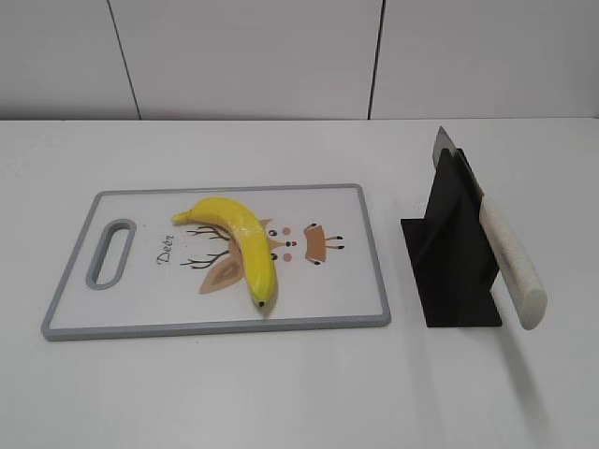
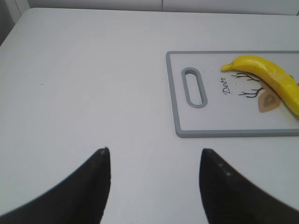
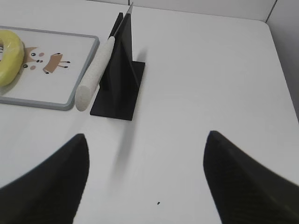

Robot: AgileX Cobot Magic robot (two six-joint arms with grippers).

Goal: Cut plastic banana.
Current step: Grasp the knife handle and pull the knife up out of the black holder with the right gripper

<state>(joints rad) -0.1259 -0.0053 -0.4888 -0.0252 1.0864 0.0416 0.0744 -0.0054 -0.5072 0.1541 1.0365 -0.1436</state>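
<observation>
Exterior view: white table (image 1: 281, 393) (matte), grey-panelled wall (image 1: 243, 56).

The plastic banana (image 1: 241, 241) is glossy and smooth, with bright highlights. The cutting board (image 1: 365, 257) looks like smooth plastic with a grey rim. The knife (image 1: 505, 248) has a metal blade and pale matt handle; its black stand (image 1: 454, 271) is matt. The white surface (image 1: 281, 393) is smooth and matt.

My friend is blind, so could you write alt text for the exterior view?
A yellow plastic banana lies whole on a grey-rimmed cutting board with a deer cartoon, on a white table. To its right a white-handled knife leans in a black stand. No gripper shows.
</observation>
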